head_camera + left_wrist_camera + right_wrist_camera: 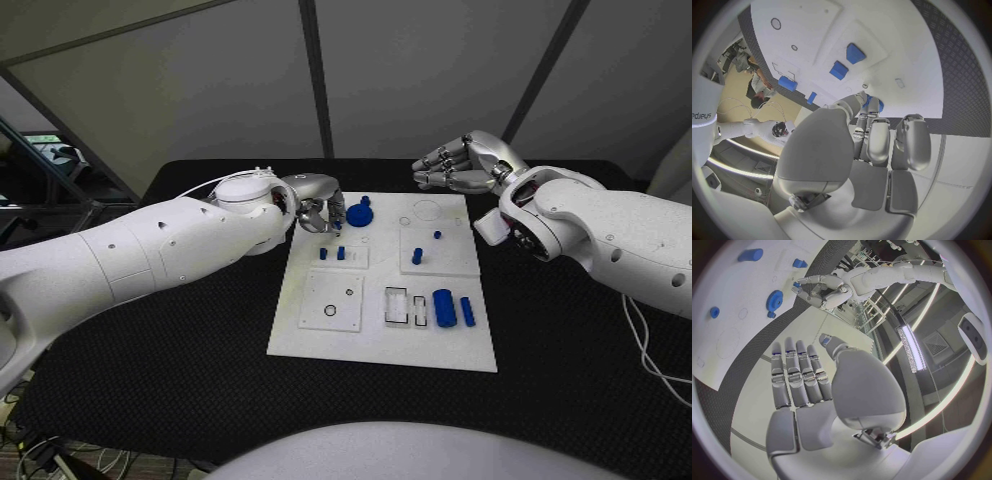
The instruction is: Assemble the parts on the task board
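Observation:
The white task board (378,340) lies mid-table. My left hand (313,207) hovers over the board's far left corner, beside a blue gear (359,214). In the left wrist view its thumb and fingers (869,131) curl down and pinch a small blue part (874,105) just above the board (898,40). Two short blue pegs (332,253) stand just in front of that hand, and another peg (417,256) stands further right. A blue cylinder (444,307) and a thin blue bar (467,311) lie at the near right. My right hand (459,165) is raised behind the far right corner, holding nothing, its fingers (798,375) stretched out.
The board carries raised white plates with round holes (330,310) and rectangular slots (395,306). Black table surface (173,380) surrounds it on all sides. A white cable (649,350) trails beside my right arm.

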Robot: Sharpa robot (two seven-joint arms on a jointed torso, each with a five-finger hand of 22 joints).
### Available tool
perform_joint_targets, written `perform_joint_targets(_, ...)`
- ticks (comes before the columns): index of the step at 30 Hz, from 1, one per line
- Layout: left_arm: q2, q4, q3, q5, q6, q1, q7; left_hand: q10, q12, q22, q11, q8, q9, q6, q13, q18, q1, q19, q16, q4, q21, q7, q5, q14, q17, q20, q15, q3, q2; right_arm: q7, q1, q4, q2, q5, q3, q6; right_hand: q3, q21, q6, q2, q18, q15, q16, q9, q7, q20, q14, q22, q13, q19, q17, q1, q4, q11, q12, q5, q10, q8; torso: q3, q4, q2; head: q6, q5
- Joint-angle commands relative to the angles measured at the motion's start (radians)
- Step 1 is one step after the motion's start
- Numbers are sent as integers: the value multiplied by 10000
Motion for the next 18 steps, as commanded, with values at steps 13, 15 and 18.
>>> perform_joint_targets(13,-359,250,12,196,140,1,-203,105,-73,415,-3,-81,-20,109,-7,-65,-164,42,37,7,36,-9,-51,158,-32,7,13,78,4,71,15,-7,11,-12,5,51,5,-42,16,71,58,23,30,0,58,15,-55,-12,-10,61,-15,60,-40,-14,24,66,-80,-16,-7,-26,8,-4,51)
perform_joint_targets(15,-362,272,12,212,147,0,-200,105,-73,415,-3,-81,-20,109,-7,-65,-164,42,37,7,36,-9,-51,158,-32,7,13,78,4,72,15,-11,13,-12,5,52,5,-42,16,71,58,23,30,0,58,15,-55,-12,-10,61,-15,60,-40,-14,24,66,-80,-16,-6,-24,10,-10,49)
perform_joint_targets(18,-364,286,12,247,170,-3,-193,105,-73,415,-3,-81,-20,109,-7,-65,-164,42,37,7,36,-9,-51,158,-32,7,13,78,4,72,15,-16,16,-12,5,51,5,-42,16,71,58,23,30,0,58,15,-55,-12,-10,61,-15,60,-40,-14,24,66,-80,-16,-2,-16,10,-25,45)
